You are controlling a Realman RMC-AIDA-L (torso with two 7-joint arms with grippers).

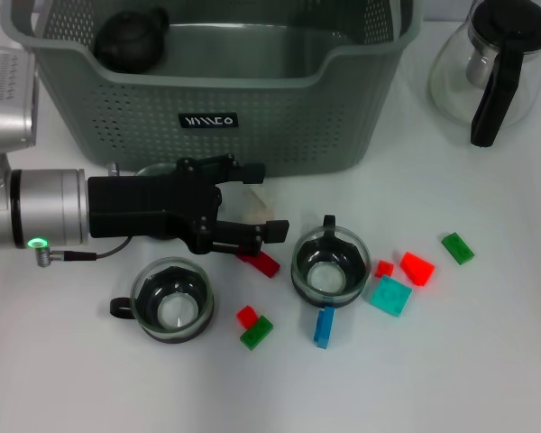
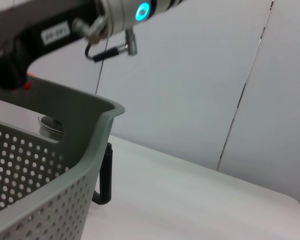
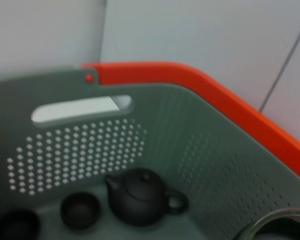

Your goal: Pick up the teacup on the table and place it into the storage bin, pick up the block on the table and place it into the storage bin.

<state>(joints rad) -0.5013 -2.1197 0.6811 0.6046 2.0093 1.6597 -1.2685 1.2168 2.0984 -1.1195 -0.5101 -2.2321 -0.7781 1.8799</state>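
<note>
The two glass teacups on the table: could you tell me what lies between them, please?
In the head view, between the left teacup and the right teacup lie a red block, a smaller red block and a green block.

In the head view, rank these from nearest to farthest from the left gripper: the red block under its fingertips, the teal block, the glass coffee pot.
Measured from the left gripper:
1. Red block, just below the fingertips, front of the storage bin.
2. Teal block, farther right, past the right-hand glass cup.
3. Glass coffee pot, far right corner beside the bin.
</note>
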